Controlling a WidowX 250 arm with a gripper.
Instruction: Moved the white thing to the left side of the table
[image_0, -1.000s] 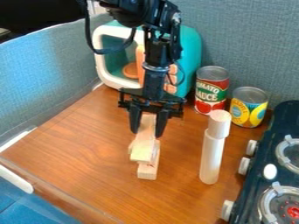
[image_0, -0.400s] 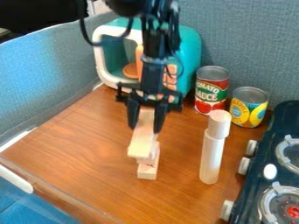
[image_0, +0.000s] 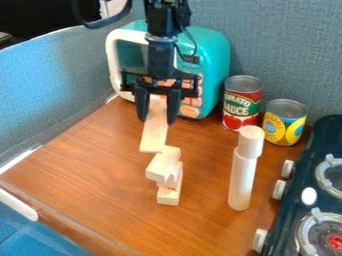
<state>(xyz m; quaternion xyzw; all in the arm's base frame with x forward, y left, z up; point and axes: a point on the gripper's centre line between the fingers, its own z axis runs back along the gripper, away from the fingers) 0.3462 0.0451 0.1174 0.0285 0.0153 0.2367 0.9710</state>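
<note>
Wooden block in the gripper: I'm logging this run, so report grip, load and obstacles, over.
Gripper closed on wooden block. Possible snag: stacked blocks close below, contact unclear. Pale cylinder standing to view's right, apart from block.

The robot arm (image_0: 163, 17) is black, with bulky, jointed parts towards the top and a slimmer, straight section (image_0: 161, 57) lower down. A greyish ring (image_0: 160, 38) circles it where that section begins. A thick, dark cable (image_0: 100, 22) bows out on the left, and a thinner black cord (image_0: 195, 44) loops out on the right. The claw (image_0: 156, 120) is black too, with a wide crossbar (image_0: 160, 75) and two plain, narrow fingers (image_0: 141, 102) ending in blunt tips.
</note>
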